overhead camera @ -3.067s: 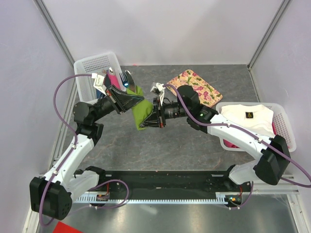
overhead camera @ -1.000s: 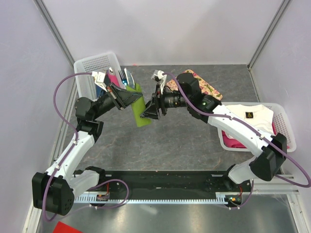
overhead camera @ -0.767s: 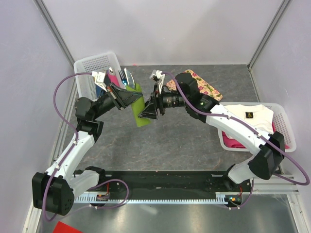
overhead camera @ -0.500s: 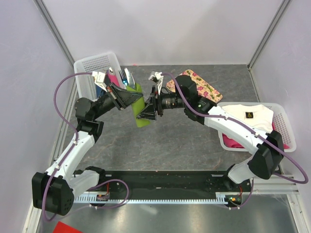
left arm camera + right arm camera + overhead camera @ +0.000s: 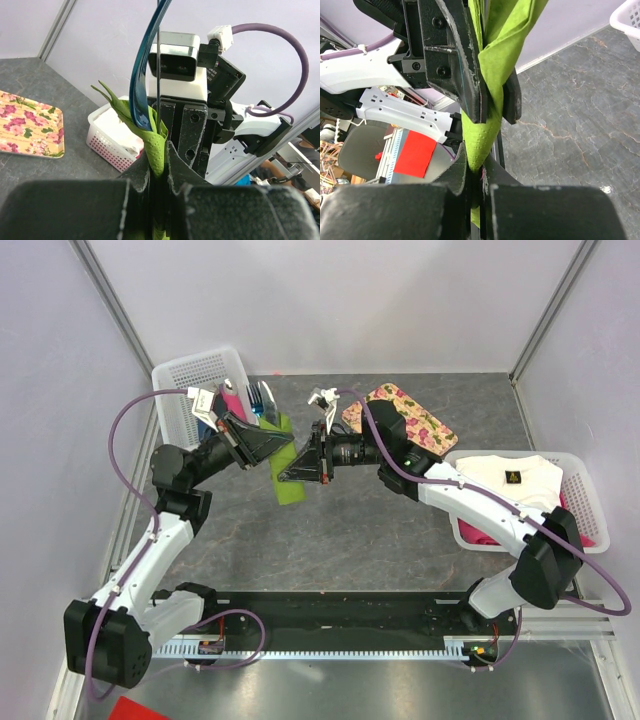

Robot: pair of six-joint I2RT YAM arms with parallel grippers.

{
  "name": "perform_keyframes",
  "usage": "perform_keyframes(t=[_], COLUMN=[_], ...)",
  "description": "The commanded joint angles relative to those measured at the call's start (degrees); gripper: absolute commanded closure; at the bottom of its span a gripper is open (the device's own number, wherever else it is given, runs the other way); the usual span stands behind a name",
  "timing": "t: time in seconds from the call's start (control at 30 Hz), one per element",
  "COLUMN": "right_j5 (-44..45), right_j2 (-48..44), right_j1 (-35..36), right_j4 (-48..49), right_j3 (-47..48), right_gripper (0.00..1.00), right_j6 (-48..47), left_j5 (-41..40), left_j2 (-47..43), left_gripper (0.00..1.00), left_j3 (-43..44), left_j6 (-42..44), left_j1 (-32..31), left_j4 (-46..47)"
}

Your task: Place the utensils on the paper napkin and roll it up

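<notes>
Green napkin roll holds the utensils; right gripper has just clamped shut on it, joining left gripper, likewise clamped; rolling looks nearly finished.

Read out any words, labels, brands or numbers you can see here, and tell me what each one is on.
No text can be read in any view.
Small dark mark on the white cloth in the basket: too small to read.

Green napkin roll btwn left pincer & right pincer
</notes>
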Motion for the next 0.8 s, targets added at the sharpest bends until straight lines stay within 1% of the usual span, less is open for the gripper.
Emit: perform_keyframes(t=[0.0, 0.07, 0.1, 0.2, 0.27, 0.3, 0.4, 0.5, 0.7, 0.77], right_j5=[0.06, 0.93, 1.11, 1.9, 2.43, 2.61, 2.87, 3.05, 3.4, 3.23], right_j2=[-1.18, -1.71, -1.89, -2.76, -3.38, -3.47, -3.64, -3.56, -3.03, -2.94], right_j1=[0.97, 0.89, 0.97, 0.98, 0.98, 0.98, 0.97, 0.89, 0.8, 0.8], right_j4=[3.27, 3.27, 3.18, 3.35, 3.44, 3.53, 3.7, 3.79, 5.37, 6.08], right_j3=[0.39, 0.48, 0.66, 0.83, 0.83, 0.92, 1.19, 1.36, 1.63, 1.71], right_gripper=[1.0, 1.0, 1.0, 1.0, 1.0, 1.0, 1.0, 1.0, 1.0, 1.0], right_j6=[-0.97, -2.02, -2.29, -3.69, -3.96, -4.05, -3.87, -3.87, -2.29, -1.59], left_j5=[-1.15, -1.5, -1.67, -2.29, -2.64, -2.64, -2.73, -2.55, 0.87, 1.05], left_j2=[-2.02, -2.64, -2.99, -4.75, -6.07, -6.51, -8.18, -9.24, -9.06, -9.06], left_gripper=[0.85, 0.73, 0.62, 0.47, 0.42, 0.38, 0.33, 0.31, 0.32, 0.35], left_j3=[0.04, -0.31, -0.58, -1.28, -1.63, -1.98, -2.33, -2.42, -3.21, -3.65], left_j6=[0.97, 2.2, 3.24, 4.74, 5.45, 6.15, 8.17, 9.32, 6.52, 5.89], left_j1=[-0.19, -0.11, -0.02, 0.33, 0.6, 0.68, 0.77, 0.86, 0.77, 0.77], left_j4=[-0.17, -1.66, -4.11, -7.8, -9.66, -10.97, -13.44, -15.99, -13.8, -13.19])
